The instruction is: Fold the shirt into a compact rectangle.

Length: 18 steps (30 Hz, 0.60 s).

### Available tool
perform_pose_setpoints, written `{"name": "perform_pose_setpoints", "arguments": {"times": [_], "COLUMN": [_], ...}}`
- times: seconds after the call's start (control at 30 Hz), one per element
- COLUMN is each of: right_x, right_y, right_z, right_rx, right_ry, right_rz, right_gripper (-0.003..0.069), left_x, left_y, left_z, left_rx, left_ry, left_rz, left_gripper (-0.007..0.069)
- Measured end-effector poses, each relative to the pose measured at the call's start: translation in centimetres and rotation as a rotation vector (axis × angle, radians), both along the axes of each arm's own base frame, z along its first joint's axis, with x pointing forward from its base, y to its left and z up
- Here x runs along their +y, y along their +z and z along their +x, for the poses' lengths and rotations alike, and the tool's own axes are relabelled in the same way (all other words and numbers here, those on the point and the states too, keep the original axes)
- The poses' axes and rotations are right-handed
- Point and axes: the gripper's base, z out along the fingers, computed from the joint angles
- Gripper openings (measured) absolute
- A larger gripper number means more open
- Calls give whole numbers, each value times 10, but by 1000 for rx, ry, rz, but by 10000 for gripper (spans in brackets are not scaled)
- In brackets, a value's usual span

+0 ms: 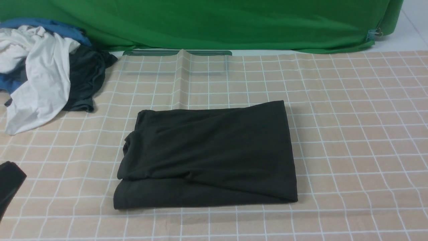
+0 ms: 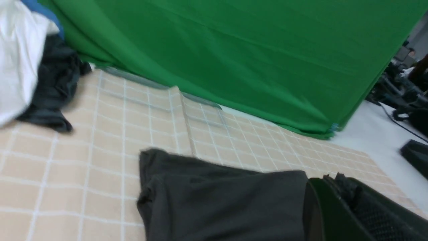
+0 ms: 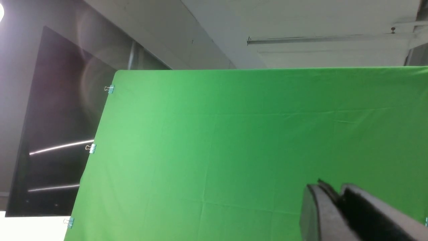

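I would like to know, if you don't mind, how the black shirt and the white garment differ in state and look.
The black shirt is dark and folded into a rough rectangle; the white garment is pale and crumpled. The shirt lies spread low on the table, while the white garment is heaped with other clothes. Both are cloth.

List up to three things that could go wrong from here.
The shirt could end up lopsided: its lower layer sticks out below the upper one.

The bunched left edge might leave a lump if folded in.

The left gripper is shut, so it may only push the fabric unless it opens.
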Motion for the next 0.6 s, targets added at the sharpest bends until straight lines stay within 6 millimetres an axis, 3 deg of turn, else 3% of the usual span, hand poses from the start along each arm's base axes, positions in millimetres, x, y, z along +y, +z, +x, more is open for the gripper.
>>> {"name": "perform_pose_setpoints", "arguments": {"times": [0.1, 0.23, 0.4, 0.6], "right_x": [0, 0, 0, 0], "right_y": [0, 0, 0, 0], "right_z": [0, 0, 0, 0], "right_rx": [0, 0, 0, 0], "right_ry": [0, 0, 0, 0], "right_rz": [0, 0, 0, 0], "right_gripper": [125, 132, 143, 144], "left_x": [1, 6, 9, 9], "left_y": [-4, -33, -79, -96], "left_z": [-1, 6, 16, 16], "left_rx": [-83, -159, -68, 63], "left_ry": [59, 189, 252, 237], "left_rz": [68, 119, 135, 150], "left_gripper": [13, 13, 13, 13]}}
